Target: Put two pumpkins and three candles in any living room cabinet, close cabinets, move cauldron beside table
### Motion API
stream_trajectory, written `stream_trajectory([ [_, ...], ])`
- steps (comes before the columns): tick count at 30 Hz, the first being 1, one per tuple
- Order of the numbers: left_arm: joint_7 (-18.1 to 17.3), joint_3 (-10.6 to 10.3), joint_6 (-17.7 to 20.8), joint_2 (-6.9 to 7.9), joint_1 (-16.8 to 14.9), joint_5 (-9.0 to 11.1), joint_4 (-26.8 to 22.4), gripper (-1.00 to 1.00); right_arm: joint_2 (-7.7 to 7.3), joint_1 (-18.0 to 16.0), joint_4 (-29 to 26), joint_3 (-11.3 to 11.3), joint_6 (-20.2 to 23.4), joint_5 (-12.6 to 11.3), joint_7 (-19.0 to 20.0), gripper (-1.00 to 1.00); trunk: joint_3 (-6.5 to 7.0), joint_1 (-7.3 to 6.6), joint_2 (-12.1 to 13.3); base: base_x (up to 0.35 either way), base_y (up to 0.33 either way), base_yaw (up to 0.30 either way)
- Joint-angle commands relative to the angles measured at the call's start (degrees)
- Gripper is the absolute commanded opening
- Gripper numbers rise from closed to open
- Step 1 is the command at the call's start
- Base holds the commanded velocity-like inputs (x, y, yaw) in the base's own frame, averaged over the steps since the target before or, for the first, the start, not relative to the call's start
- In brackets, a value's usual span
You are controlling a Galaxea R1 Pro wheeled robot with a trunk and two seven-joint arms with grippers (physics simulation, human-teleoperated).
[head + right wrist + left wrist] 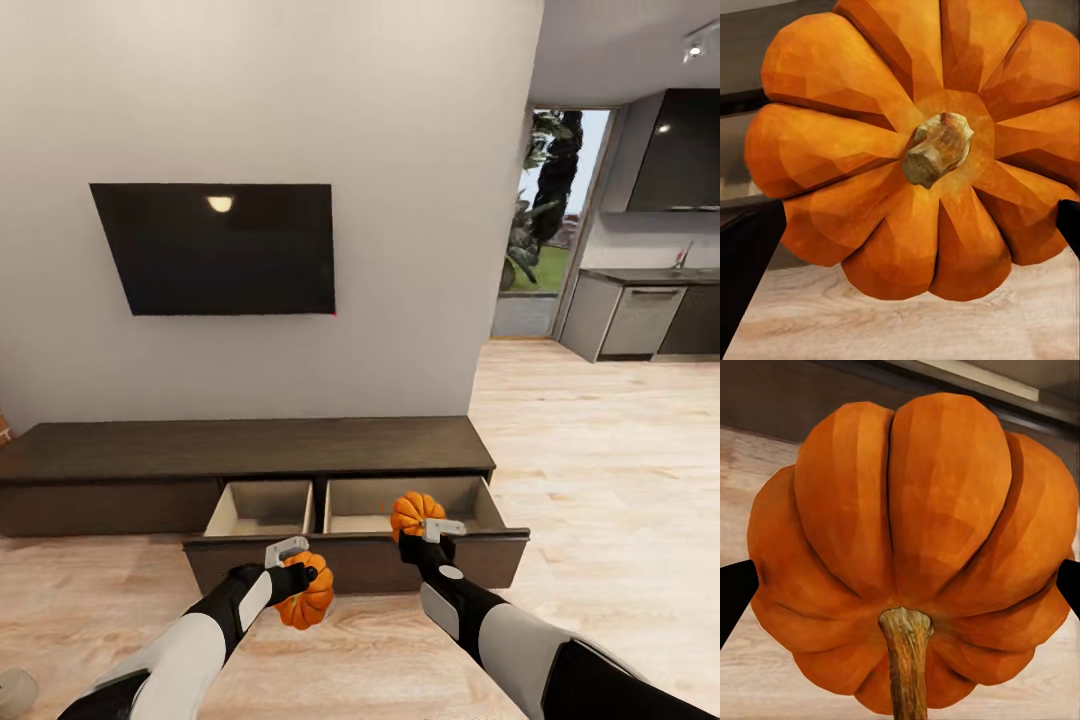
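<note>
Left wrist view: ribbed orange pumpkin (915,547), woody stem.

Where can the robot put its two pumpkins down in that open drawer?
The open drawer has two pale compartments, split by a divider: the left one and the right one. Both look bare. The right gripper holds its pumpkin at the right one's front edge; the left gripper's pumpkin hangs before the drawer front.

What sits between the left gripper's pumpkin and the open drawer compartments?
In the head view, the dark drawer front separates the left pumpkin from them.
</note>
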Motion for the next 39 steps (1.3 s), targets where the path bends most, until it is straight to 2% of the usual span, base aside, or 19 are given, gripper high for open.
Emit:
stream_trajectory([
  [1, -0.18, 0.38, 0.37, -0.05, -0.01, 0.06, -0.18, -1.0, 0.02, -0.06, -0.04, 0.62, -0.14, -0.21, -0.18, -1.0, -0.03, 0.0, -0.04, 0.0, 0.0, -0.272],
  [8, -0.36, 0.4, -1.0, -0.02, -0.01, 0.19, -0.18, -1.0, 0.02, -0.06, -0.12, 0.7, -0.11, -0.16, -0.16, -1.0, 0.11, 0.0, -0.04, 0.0, 0.0, -0.164],
  [13, -0.35, 0.17, 0.04, -0.31, -0.01, 0.03, -1.44, -1.0, -0.13, -0.06, -0.24, 0.39, 0.93, -0.12, 0.1, -1.0, 0.11, 0.0, -0.04, 0.018, -0.189, -0.006],
  [15, -0.29, 0.04, 4.76, -1.48, -0.01, -0.38, -4.77, -1.0, -0.15, -0.08, -0.33, 0.42, 3.96, 0.08, 0.06, -1.0, 0.11, 0.0, -0.04, 0.091, -0.318, 0.0],
  [16, -0.28, 0.01, 7.81, -1.94, -0.01, -0.96, -6.65, -1.0, -0.15, -0.1, -0.73, 0.43, 6.86, 0.16, 0.04, -1.0, 0.11, 0.0, -0.04, 0.117, -0.324, 0.0],
  [19, -0.1, -0.09, 16.04, -2.16, -0.01, -2.63, -13.6, -1.0, -0.44, -0.25, -5.82, 0.4, 20.56, 0.32, -0.37, -1.0, 0.11, 0.0, -0.04, 0.132, -0.327, 0.0],
  [21, -0.01, -0.38, 21.93, -2.16, -0.01, -3.07, -18.69, -1.0, -1.5, -0.39, -10.07, 0.3, 30.81, 0.36, -1.48, -1.0, 0.11, 0.0, -0.04, 0.14, -0.328, 0.0],
  [22, 0.02, -1.08, 25.29, -2.16, -0.01, -3.19, -21.11, -1.0, -2.07, -0.47, -11.73, 0.22, 34.84, 0.37, -2.54, -1.0, 0.11, 0.0, -0.04, 0.142, -0.328, 0.0],
  [23, 0.04, -1.64, 26.99, -2.16, -0.01, -3.23, -22.3, -1.0, -2.28, -0.55, -12.42, 0.2, 36.44, 0.37, -3.21, -1.0, 0.11, 0.0, -0.04, 0.142, -0.327, 0.0],
  [24, 0.12, -4.44, 33.4, -2.16, -0.01, -3.32, -26.78, -1.0, -2.8, -1.29, -14.2, 0.13, 40.61, 0.38, -6.19, -1.0, 0.11, 0.0, -0.04, 0.145, -0.325, 0.0],
  [26, 0.58, -6.33, 36.43, -2.16, 0.04, -3.38, -29.32, -1.0, -3.03, -2.23, -14.78, 0.11, 42.09, 0.36, -8.04, -1.0, 0.11, 0.0, -0.04, 0.146, -0.324, 0.0],
  [28, 3.51, -8.59, 38.84, -2.16, -0.21, -3.63, -30.53, -1.0, -3.42, -4.08, -15.15, 0.02, 43.49, 0.27, -9.33, -1.0, 0.11, 0.0, -0.04, 0.147, -0.323, 0.0],
  [31, 6.67, -11.31, 39.78, -2.16, -2.63, -3.96, -26.35, -1.0, -3.53, -5.93, -15.33, -0.29, 46.69, 0.22, -9.68, -1.0, 0.11, 0.0, -0.04, 0.149, -0.319, 0.0],
  [32, 7.65, -12.18, 40.07, -2.16, -7.44, -4.04, -18.58, -1.0, -3.19, -8.8, -15.37, -0.63, 49.82, 0.16, -9.83, -1.0, 0.11, 0.0, -0.04, 0.202, -0.288, 0.0],
  [35, 7.84, -12.28, 40.11, -2.16, -11.91, -4.01, -11.59, -1.0, -1.88, -9.67, -15.47, -0.75, 51.13, 0.18, -10.02, -1.0, 0.11, 0.0, -0.04, 0.245, -0.249, 0.0],
  [39, 7.95, -12.29, 40.01, -2.16, -13.93, -3.86, -8.89, -1.0, -0.6, -10.37, -16.96, -0.7, 51.82, 0.25, -10.08, -1.0, 0.11, 0.0, -0.04, 0.306, -0.134, 0.0],
])
